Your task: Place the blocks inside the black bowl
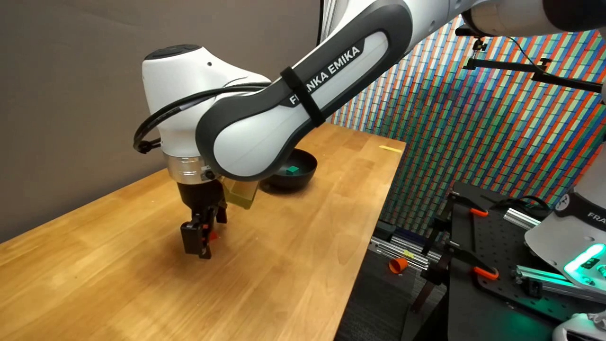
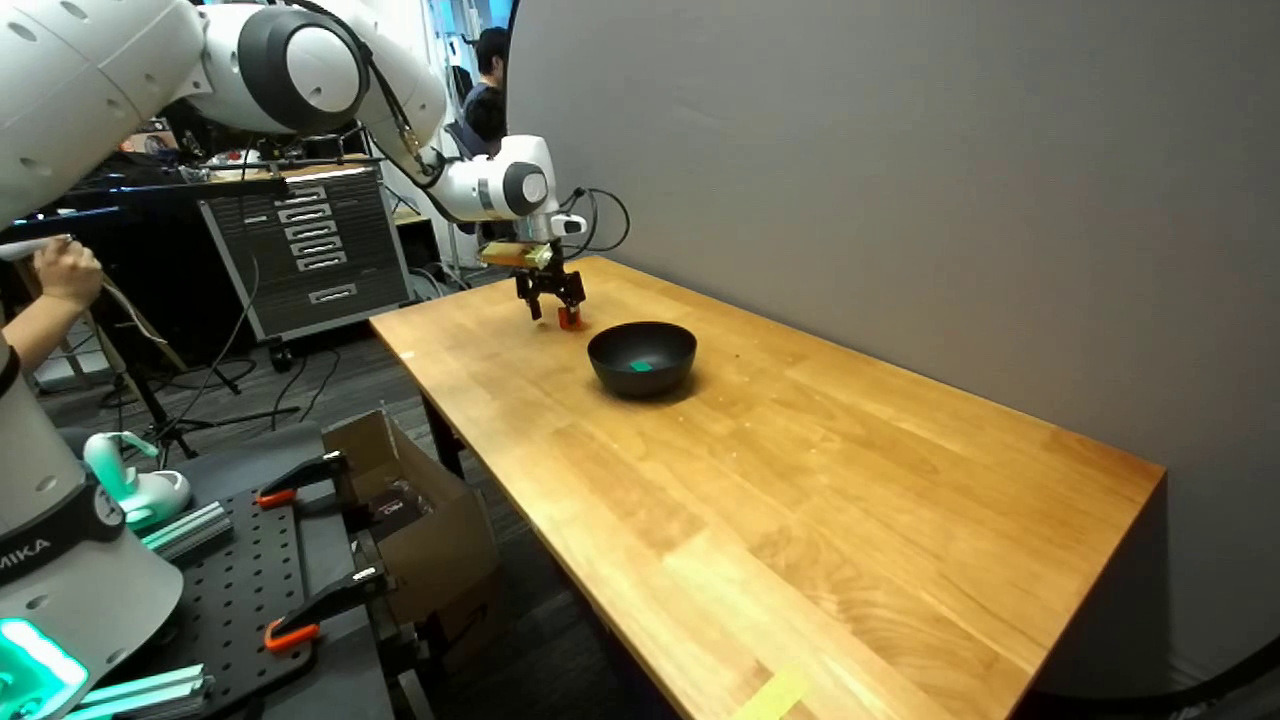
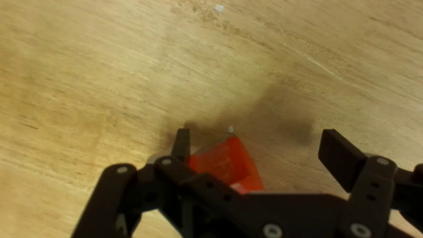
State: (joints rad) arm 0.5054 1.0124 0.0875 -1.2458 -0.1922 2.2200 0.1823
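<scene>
Gripper (image 3: pixel 256 145) pointing down, low over the surface (image 2: pixel 800 480), spread wide: in the wrist view we see the fingers (image 3: pixel 342 162) standing well apart, the gap clearly broader than the red-orange block (image 3: pixel 228 162) that shows between them. We note the block off-centre, close by the finger at the left of that view and apart from the opposite one. The gripper's own linkage (image 3: pixel 211 185) hides part of the block; whether the nearer finger touches it, we cannot tell. A shadow (image 3: pixel 281 122) falls across the surface above the block in that view, and a pale fleck (image 3: pixel 230 129) lies just beside its corner.

In both exterior views we pick out the same block down by the fingers, partly covered. The black bowl (image 2: pixel 650 388) rests upright on the surface, apart from the gripper, with the green block (image 2: pixel 641 366) inside it; so we count one block in, one out. In an exterior view the arm (image 1: pixel 303 90) covers part of the bowl. Just above the fingers, a yellowish piece (image 1: pixel 241 192) juts from the arm's end. Near an edge of the surface, in both exterior views, we see a yellow strip (image 1: pixel 390 148)
</scene>
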